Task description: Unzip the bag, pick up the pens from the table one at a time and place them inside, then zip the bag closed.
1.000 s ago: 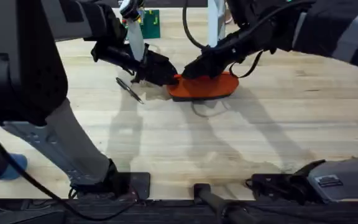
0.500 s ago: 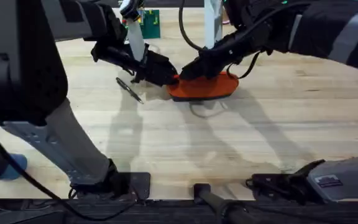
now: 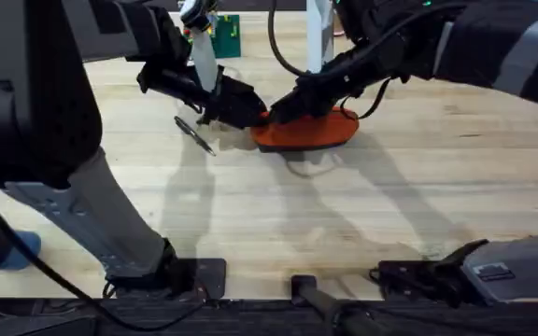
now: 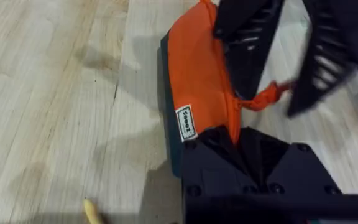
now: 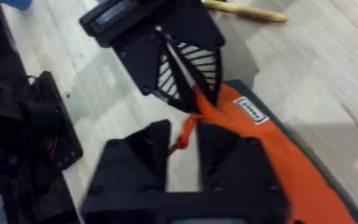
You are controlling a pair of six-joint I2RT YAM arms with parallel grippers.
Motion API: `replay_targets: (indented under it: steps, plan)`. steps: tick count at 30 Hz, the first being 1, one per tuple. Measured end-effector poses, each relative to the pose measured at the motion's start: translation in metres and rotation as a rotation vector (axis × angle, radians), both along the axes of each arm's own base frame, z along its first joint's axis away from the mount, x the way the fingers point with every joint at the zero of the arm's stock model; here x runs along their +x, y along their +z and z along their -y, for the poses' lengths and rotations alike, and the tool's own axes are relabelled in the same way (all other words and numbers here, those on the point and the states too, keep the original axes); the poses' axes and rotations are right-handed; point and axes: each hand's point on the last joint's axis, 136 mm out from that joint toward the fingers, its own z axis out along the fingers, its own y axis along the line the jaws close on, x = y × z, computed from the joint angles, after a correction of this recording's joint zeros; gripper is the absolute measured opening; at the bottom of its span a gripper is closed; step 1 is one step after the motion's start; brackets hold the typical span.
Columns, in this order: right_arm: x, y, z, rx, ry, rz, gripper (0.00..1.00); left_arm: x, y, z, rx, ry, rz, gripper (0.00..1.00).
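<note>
- Bag (image 3: 304, 131): flat on the table (image 3: 344, 215), mid-field, zipper uppermost and seemingly unopened.
- Left gripper (image 3: 250, 114): closed on the bag's left end, pinning the fabric just past the zipper's start.
- Right gripper (image 3: 283, 107): opening to a narrow gap around the red pull (image 5: 182, 134), which lies between its fingertips, close beside the left gripper.
- Step in hand, as judged: opening the zipper.
- Draw the pull along the zipper line, toward the bag's far end and away from the left gripper, low and parallel to the fabric. Avoid lifting, which is likely to raise the whole pouch instead of running the slider.
- Treat the left clamp as the anchor: hold it fixed so the fabric is under tension ahead of the slider.
- Move slowly at first; the pull is a thin cord and may slip out between the fingertips.
- Stop short of the end stop, leaving a mouth long enough for a pen.
- Pens not yet loaded: black pen (image 3: 194, 133) on the table near the bag's left end, yellowish pen (image 5: 247, 11) just beyond the left gripper.
</note>
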Motion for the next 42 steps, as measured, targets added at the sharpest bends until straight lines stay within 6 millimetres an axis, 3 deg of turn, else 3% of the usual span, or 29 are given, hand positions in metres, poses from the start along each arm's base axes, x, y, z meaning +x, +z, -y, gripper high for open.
replay_targets:
  steps: [2,6,7,19,24,27,28,34,42]
  plan:
    - [-0.005,0.0,-0.002,0.003,0.01,-0.018,0.418,0.0,0.0,0.0,0.0,0.0,0.001,0.042]
    - [-0.018,0.0,-0.005,0.011,0.041,-0.063,0.954,0.0,0.0,0.001,0.0,-0.002,0.005,0.042]
    - [-0.02,0.0,-0.005,0.011,0.044,-0.068,0.983,0.0,0.0,0.001,0.001,-0.004,0.005,0.042]
    - [-0.021,0.008,-0.004,0.013,0.039,-0.052,0.996,0.0,0.0,0.001,-0.004,-0.003,0.002,0.076]
    - [-0.018,0.029,0.005,0.0,0.008,0.03,0.996,0.002,0.01,0.001,-0.054,0.027,-0.023,0.538]
    - [-0.018,0.041,0.009,0.007,-0.003,0.069,0.996,0.007,0.015,-0.004,-0.078,0.06,-0.038,0.955]
    - [-0.019,0.045,0.01,0.009,-0.006,0.077,0.996,0.008,0.018,-0.006,-0.084,0.07,-0.043,0.984]
    - [-0.019,0.052,0.024,0.0,-0.048,0.068,0.996,0.018,0.04,-0.016,-0.094,0.107,-0.073,0.996]
    - [-0.016,0.055,0.062,-0.036,-0.154,0.008,0.995,0.04,0.066,-0.024,0.006,0.121,-0.053,0.996]
